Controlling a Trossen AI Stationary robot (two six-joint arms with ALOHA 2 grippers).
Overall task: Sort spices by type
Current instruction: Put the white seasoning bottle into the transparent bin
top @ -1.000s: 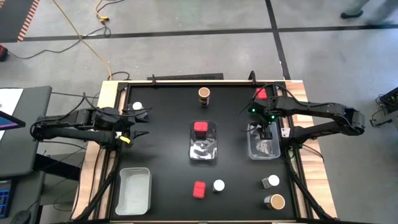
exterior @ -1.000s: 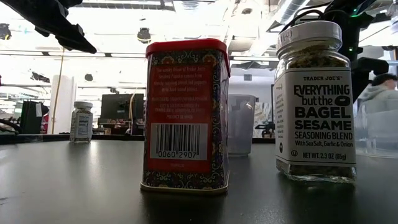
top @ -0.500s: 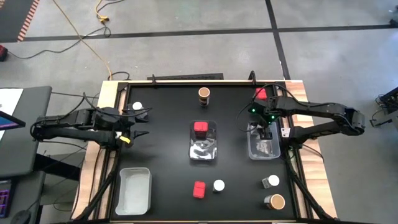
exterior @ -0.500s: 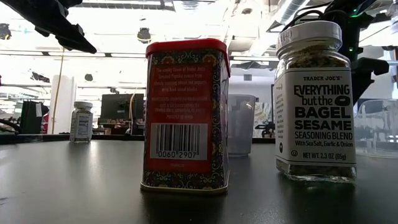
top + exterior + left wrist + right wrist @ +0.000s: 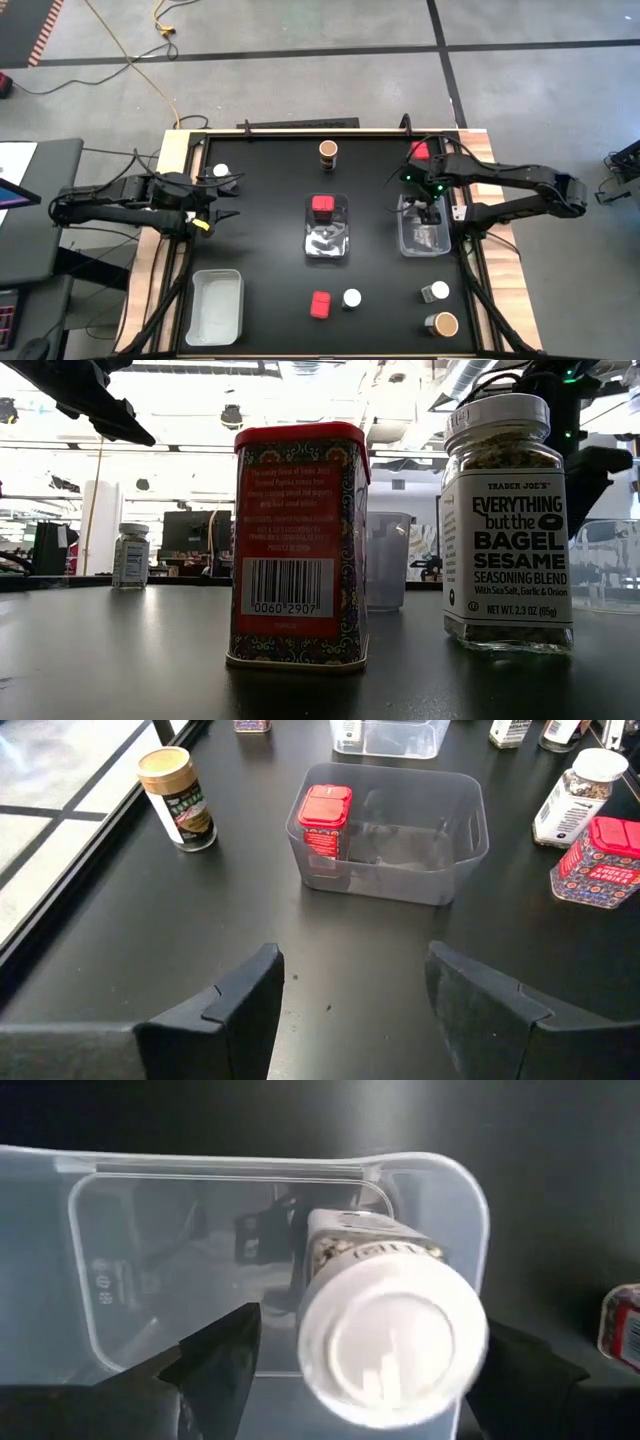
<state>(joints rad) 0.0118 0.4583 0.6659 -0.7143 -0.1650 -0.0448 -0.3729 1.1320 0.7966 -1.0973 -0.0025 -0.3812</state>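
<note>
Straddling a white-lidded jar point(image 5: 392, 1345), right fingers point(image 5: 220, 1355) spread

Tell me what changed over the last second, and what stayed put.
The right gripper, over the clear bin on the table's right, has spread its fingers and let go of the white-lidded jar, which now sits in that bin. In the low view that arm shifted slightly. The left gripper stayed open at the left edge. The red tin in the middle bin and the loose spices did not move.
</note>
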